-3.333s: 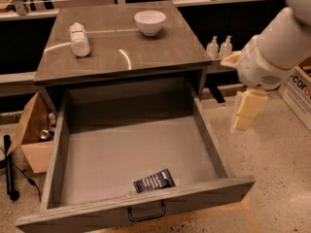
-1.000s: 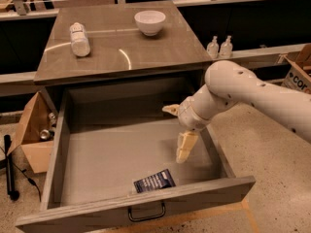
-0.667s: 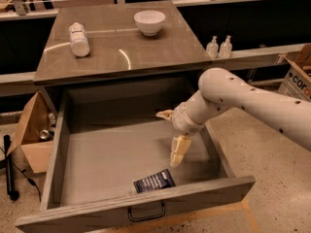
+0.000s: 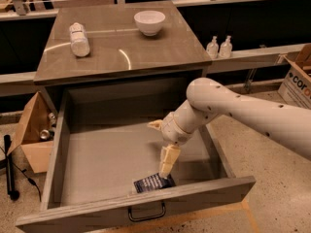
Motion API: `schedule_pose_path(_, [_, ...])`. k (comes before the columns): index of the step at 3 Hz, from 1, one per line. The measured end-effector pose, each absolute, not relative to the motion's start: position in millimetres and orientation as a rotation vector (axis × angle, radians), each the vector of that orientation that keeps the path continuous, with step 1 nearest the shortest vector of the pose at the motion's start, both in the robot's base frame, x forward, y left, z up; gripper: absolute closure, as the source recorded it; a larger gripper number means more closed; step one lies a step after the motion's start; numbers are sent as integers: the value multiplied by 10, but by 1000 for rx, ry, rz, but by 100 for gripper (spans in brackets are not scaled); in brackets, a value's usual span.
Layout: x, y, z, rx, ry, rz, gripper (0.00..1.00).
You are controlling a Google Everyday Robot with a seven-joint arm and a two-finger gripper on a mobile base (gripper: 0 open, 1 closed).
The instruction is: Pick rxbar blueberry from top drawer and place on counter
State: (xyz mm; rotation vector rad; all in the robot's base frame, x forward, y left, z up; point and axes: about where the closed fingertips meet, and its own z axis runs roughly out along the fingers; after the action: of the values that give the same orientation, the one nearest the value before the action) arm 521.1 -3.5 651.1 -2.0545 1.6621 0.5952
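Observation:
The top drawer (image 4: 146, 204) is pulled wide open, with its dark pull handle at the front. The rxbar blueberry (image 4: 151, 183), a dark navy wrapper with white print, lies flat on the drawer floor against the front panel, near the middle. My gripper (image 4: 166, 168) points down inside the drawer, its tip just above the bar's right end, close to touching it. The cream arm reaches in from the right. The counter (image 4: 121, 47) is the grey-brown top above the drawer.
A white cylindrical bottle (image 4: 79, 39) lies on the counter's left and a white bowl (image 4: 149, 22) stands at its back. Two small bottles (image 4: 219, 47) stand on a ledge to the right. Cardboard boxes stand at the left (image 4: 31, 135) and far right (image 4: 297, 81).
My arm has come from outside the drawer on the right, over its side and down into it. The gripper has dropped forward and left onto the bar's right end.

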Motion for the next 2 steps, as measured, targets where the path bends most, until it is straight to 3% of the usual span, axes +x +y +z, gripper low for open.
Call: schedule_pose_path(2, [4964,283,6303,-2089,1680,606,0])
